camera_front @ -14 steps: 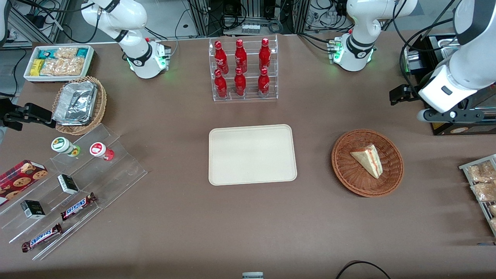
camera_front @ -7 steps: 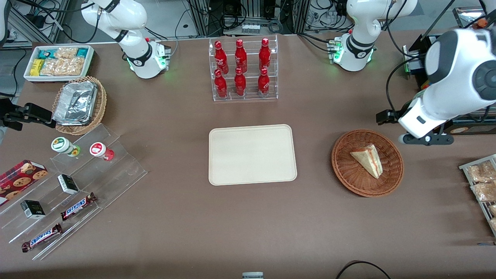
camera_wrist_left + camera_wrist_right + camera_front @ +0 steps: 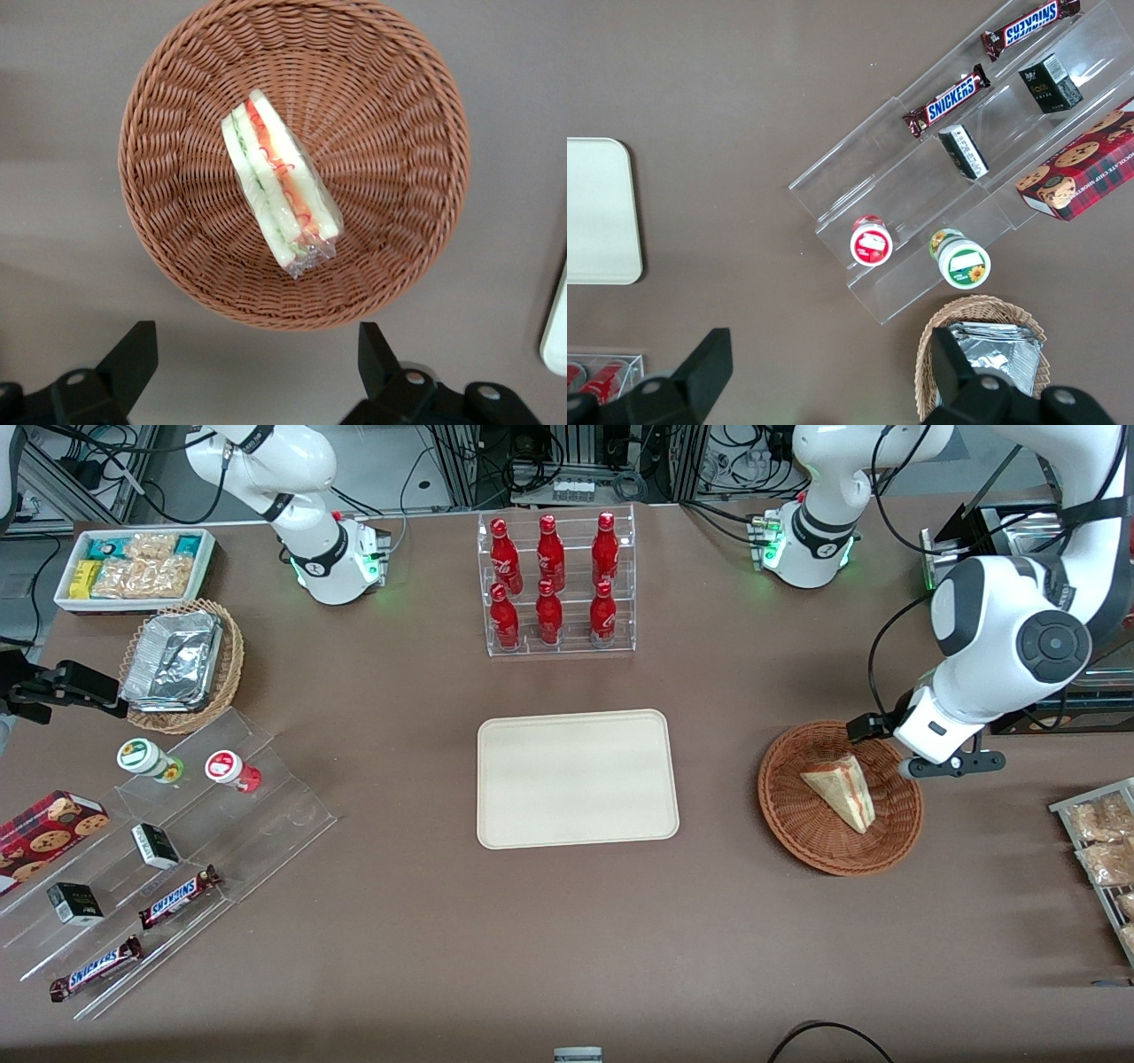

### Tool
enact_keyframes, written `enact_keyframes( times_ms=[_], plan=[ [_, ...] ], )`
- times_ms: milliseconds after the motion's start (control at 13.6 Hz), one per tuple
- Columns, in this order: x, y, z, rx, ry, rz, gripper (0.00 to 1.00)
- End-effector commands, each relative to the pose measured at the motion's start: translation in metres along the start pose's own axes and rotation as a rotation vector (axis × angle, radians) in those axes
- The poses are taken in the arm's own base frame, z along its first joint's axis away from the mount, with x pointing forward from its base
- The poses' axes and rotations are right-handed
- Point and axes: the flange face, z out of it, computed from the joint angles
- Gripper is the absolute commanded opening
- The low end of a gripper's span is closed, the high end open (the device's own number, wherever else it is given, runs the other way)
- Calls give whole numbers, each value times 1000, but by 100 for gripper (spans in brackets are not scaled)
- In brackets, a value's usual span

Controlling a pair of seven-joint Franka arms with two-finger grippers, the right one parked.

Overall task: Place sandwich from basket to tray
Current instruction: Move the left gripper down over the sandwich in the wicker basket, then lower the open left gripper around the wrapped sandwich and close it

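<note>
The sandwich [image 3: 842, 788], a pale wedge with red and green filling, lies in the round brown wicker basket [image 3: 797, 824] toward the working arm's end of the table. In the left wrist view the sandwich [image 3: 279, 190] lies across the middle of the basket [image 3: 399, 177]. The left gripper [image 3: 912, 748] hovers above the basket's rim, on the side farther from the front camera. It is open and empty [image 3: 252, 359], with its fingers [image 3: 133, 354] spread wide over bare table beside the rim. The cream tray [image 3: 576, 779] lies at the table's middle with nothing on it.
A clear rack of red bottles [image 3: 554, 584] stands farther back than the tray. Toward the parked arm's end are a clear stepped stand [image 3: 177, 850] with snacks, a tan basket of foil containers [image 3: 182, 664] and a white bin [image 3: 133, 567]. A rack of packaged snacks [image 3: 1103, 850] is at the working arm's end.
The left arm has swung down and inward from the table's end, bringing the gripper from beside the black box to above the basket's rim. The sandwich and basket have not moved.
</note>
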Motion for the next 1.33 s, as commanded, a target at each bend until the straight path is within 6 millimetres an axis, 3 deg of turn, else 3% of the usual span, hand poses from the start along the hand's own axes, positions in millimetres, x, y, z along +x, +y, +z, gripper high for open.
enact_keyframes(
  times_ms=[0, 221, 443, 1254],
  plan=[
    [-1, 0, 11, -1, 29, -170, 100],
    [8, 9, 34, -13, 33, -405, 100],
    [18, 14, 52, -33, 54, -519, 100],
    [31, 19, 101, -55, 59, -537, 100]
  ],
)
